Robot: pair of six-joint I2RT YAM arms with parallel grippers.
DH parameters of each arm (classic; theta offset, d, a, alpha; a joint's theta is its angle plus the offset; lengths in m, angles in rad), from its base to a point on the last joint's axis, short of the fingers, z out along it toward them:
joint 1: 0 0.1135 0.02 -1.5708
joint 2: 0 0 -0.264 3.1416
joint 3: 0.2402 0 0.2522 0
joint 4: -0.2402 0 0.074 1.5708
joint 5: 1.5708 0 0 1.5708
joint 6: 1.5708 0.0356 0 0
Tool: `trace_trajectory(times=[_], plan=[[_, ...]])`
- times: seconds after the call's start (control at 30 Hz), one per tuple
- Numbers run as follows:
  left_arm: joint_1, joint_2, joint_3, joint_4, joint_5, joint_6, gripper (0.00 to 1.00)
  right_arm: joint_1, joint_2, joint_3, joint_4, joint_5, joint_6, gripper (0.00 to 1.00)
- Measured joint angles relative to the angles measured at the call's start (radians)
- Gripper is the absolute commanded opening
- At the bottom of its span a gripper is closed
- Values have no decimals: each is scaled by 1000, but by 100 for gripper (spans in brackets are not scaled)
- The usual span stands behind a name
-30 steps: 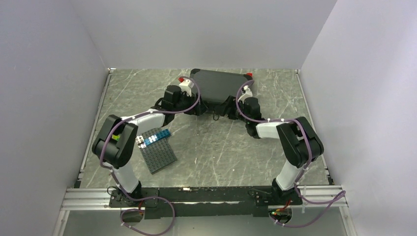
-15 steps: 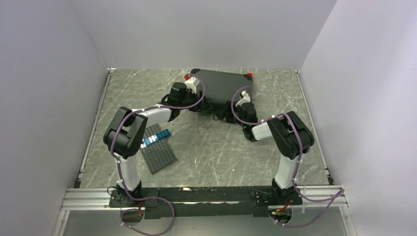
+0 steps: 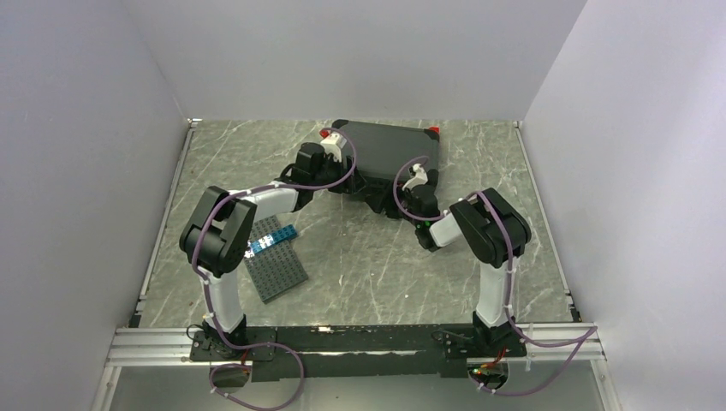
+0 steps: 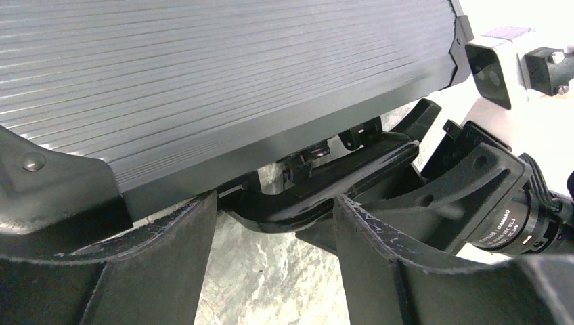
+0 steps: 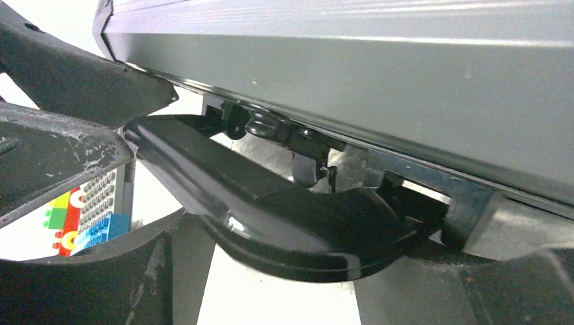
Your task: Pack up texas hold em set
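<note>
Marble table (image 3: 368, 257), right hand (image 3: 395, 204) closer to case (image 3: 389, 145)

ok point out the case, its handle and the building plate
case (image 3: 389, 147), top external view, middle of the lid
handle (image 5: 291, 220), right wrist view, middle of the grip
building plate (image 3: 281, 270), top external view, bare grey studded part
</note>
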Motion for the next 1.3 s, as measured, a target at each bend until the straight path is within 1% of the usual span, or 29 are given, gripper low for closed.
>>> trace_trajectory(times=[0.33, 0.57, 0.77, 0.9, 1.1, 1.3], plan=[[-1, -9, -5, 0, -20, 13, 65, 7, 43, -17, 128, -16, 35, 68], [-1, -89, -51, 0, -59, 15, 64, -10, 17, -100, 219, 30, 68, 67], [-1, -115, -53, 6, -72, 15, 64, -10, 11, -96, 290, 32, 90, 66], [-1, -116, -63, 6, -79, 16, 63, -8, 13, -89, 321, 33, 97, 66], [-1, -124, -87, 8, -85, 24, 63, -6, 11, -85, 306, 34, 84, 66], [-3, -109, -77, 14, -56, 23, 62, -1, -15, -66, 198, 64, 56, 69]])
